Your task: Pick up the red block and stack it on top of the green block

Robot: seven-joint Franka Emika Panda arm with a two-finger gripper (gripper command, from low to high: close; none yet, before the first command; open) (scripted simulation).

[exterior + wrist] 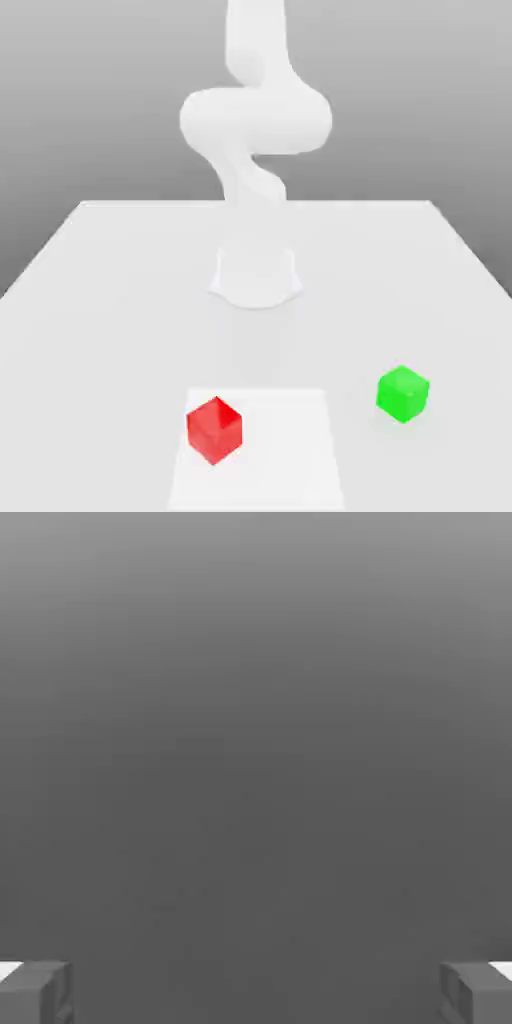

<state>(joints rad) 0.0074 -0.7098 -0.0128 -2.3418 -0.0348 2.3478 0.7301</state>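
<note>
Readable text: none found.
Red block [214,429]: plain faces, no lettering or number.
Green block [403,393]: plain faces, no label.
Table [100,300]: white with a lighter rectangular patch, no lettering or sign.
Arm [255,120]: plain white, no brand or number legible.
Pincer [256,992] fingertips [35,992]: grey, unmarked.
</note>
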